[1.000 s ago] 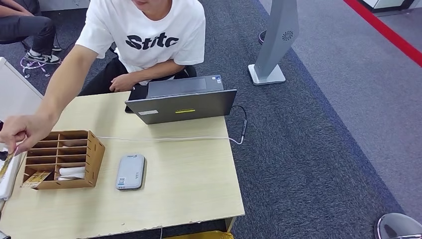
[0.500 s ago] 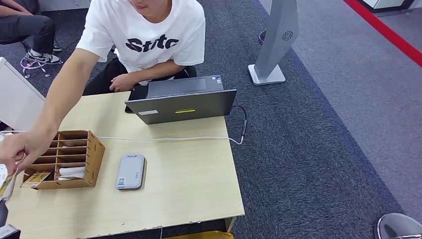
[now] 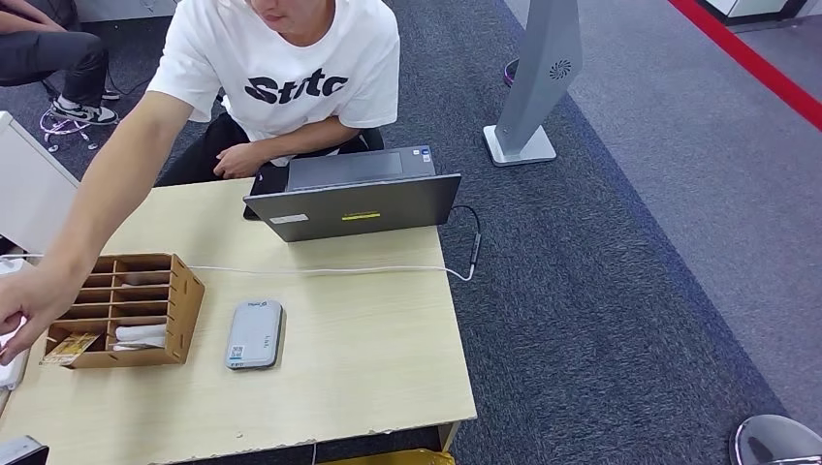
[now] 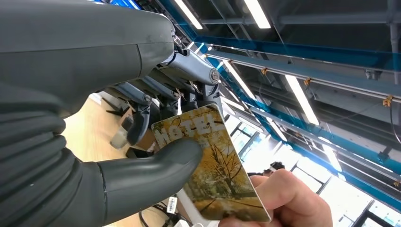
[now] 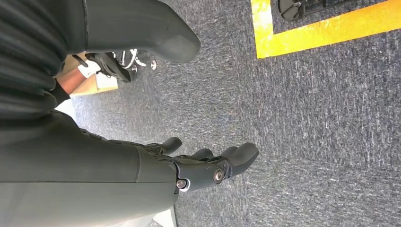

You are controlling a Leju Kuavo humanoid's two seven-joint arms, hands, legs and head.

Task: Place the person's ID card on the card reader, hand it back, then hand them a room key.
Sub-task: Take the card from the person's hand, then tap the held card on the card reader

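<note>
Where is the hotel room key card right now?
In the left wrist view, the room key card is pinched under the left hand thumb, while the person's hand grips its far end.

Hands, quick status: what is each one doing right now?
Left hand: pinching the hotel key card, which the person's hand also grips.
Right hand: open, holding nothing, above the carpet.

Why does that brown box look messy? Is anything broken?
Nothing looks broken. The wooden organizer sits slightly askew on the table, and one gold card pokes out of its front corner compartment.
</note>
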